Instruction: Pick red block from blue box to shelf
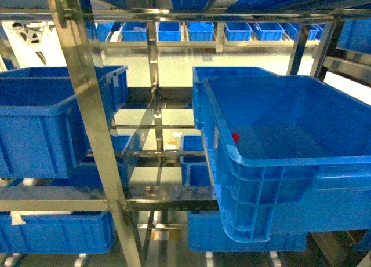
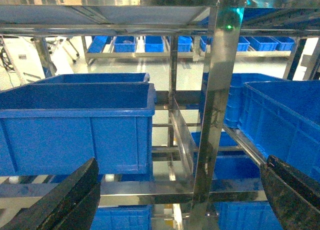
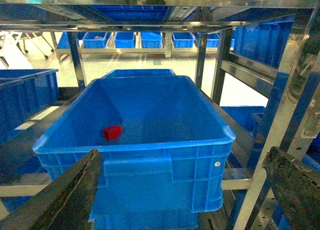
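Red block (image 3: 112,132) lies on the floor of the blue box (image 3: 150,147), near its left wall, and nothing touches it. From the head camera only a small red part of the block shows behind the box's near left wall.

The right gripper (image 3: 182,190) is wide open and holds nothing; its two dark fingers (image 3: 70,195) stand at the lower corners of the right wrist view, in front of the box and apart from it. The left gripper (image 2: 175,195) is wide open too and also holds nothing. Its fingers (image 2: 65,200) frame a steel post of the shelf (image 2: 215,115) and a blue crate (image 2: 75,125) that sits on a tier at the left.

The box rests on a tier of the shelf at the right side, with a second crate (image 1: 232,76) just behind it. More crates (image 1: 52,232) sit on the lower tiers. Far behind, a row of small blue bins (image 1: 200,30) stands on another rack over a pale floor.
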{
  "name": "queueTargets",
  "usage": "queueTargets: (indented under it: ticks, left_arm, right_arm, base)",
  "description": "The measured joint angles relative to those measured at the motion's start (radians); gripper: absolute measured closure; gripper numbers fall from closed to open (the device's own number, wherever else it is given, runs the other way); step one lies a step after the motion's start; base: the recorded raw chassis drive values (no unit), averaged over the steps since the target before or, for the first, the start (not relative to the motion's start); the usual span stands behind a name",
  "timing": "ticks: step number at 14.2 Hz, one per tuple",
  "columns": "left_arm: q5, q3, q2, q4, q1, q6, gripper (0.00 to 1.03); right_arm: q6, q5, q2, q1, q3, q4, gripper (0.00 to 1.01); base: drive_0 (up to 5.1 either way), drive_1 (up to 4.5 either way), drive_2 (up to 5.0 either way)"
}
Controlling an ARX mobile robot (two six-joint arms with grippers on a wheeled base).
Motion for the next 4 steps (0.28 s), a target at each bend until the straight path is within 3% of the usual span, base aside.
queueTargets:
  ticks: [4]
  left_arm:
    - [0.0, 0.0, 0.0, 0.0, 0.0, 0.0, 0.05]
  right_arm:
    - [0.0, 0.0, 0.0, 0.0, 0.0, 0.0, 0.03]
  base:
    - [0.0, 0.0, 0.0]
